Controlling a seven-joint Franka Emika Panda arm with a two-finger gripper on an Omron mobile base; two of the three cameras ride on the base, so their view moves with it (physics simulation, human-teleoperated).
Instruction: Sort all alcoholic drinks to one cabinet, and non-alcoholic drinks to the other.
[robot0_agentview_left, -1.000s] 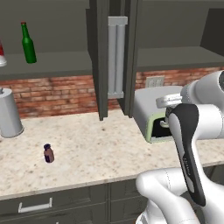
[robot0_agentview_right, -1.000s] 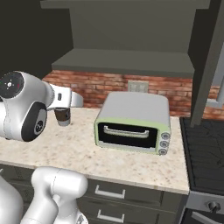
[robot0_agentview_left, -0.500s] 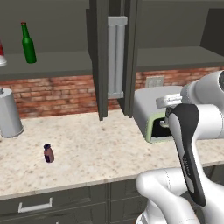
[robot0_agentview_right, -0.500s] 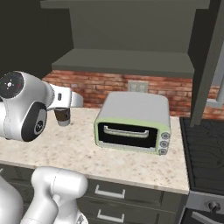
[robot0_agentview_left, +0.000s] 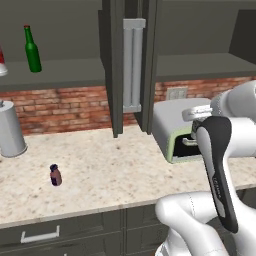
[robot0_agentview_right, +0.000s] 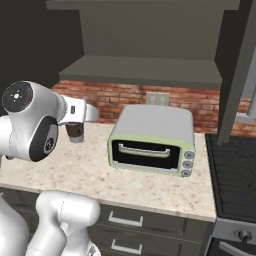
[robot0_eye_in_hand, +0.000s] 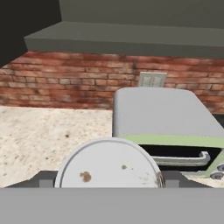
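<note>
Gripper: I see my gripper (robot0_agentview_right: 76, 131) clamped on the coffee cup (robot0_agentview_right: 75, 132), held above the counter (robot0_agentview_right: 80, 170) left of the toaster oven (robot0_agentview_right: 152, 140).
Coffee cup: from the hand camera, its round white lid (robot0_eye_in_hand: 109, 164) sits close in front, between the fingers; in the right base view I can make out the brown sleeve under the hand.
Left cabinet: door open; the green bottle (robot0_agentview_left: 32, 49) stands upright on its shelf (robot0_agentview_left: 60, 72), and a red-and-white bottle (robot0_agentview_left: 2, 64) shows at the far left edge of that shelf.
Right cabinet: door open; the shelf (robot0_agentview_left: 200, 64) has nothing on it that I can see.
Purple bottle: it (robot0_agentview_left: 55, 175) stands upright on the counter, well apart from the grey canister (robot0_agentview_left: 10, 129) at the back left.
Toaster oven: door closed; interior dark, so I cannot tell the contents.
</note>
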